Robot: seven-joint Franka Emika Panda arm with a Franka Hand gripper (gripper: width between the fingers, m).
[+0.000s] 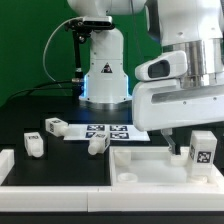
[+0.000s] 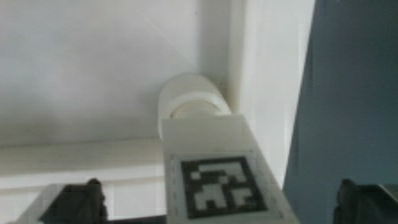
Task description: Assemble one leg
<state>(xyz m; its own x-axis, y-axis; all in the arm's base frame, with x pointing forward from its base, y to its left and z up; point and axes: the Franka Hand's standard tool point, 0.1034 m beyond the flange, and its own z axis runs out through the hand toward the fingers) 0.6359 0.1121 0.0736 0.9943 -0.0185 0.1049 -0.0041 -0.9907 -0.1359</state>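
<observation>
No readable words or numbers, only square coded tags (image 2: 219,181) on the leg (image 2: 201,118) and the marker board (image 1: 106,130)

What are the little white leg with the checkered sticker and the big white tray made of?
The leg looks like hard white plastic: smooth, matte, with a rounded moulded end. Its tag seems a printed paper sticker, flat and black-and-white. The tabletop tray looks like white plastic too, smooth-walled, though painted wood cannot be ruled out.
</observation>
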